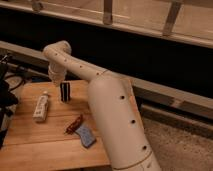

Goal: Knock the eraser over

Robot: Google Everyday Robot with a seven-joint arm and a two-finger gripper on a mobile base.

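Gripper (57, 84): hangs below wrist at back of wooden table (45, 150), approx 11 o'clock from table centre; fingers down.
Jaws: can't tell, dark fingers merge w/ block.
Eraser (65, 93): upright at fingertips, near back edge; between or beside fingers, can't tell.
Room: bare wood at 6 o'clock of eraser; white tube (41, 107) at 8 o'clock, apart.
Other: red-brown item (74, 124), blue pad (85, 135) toward 5 o'clock, near arm.

End effector (57, 84) by upright eraser (65, 92) on wooden table (40, 145).
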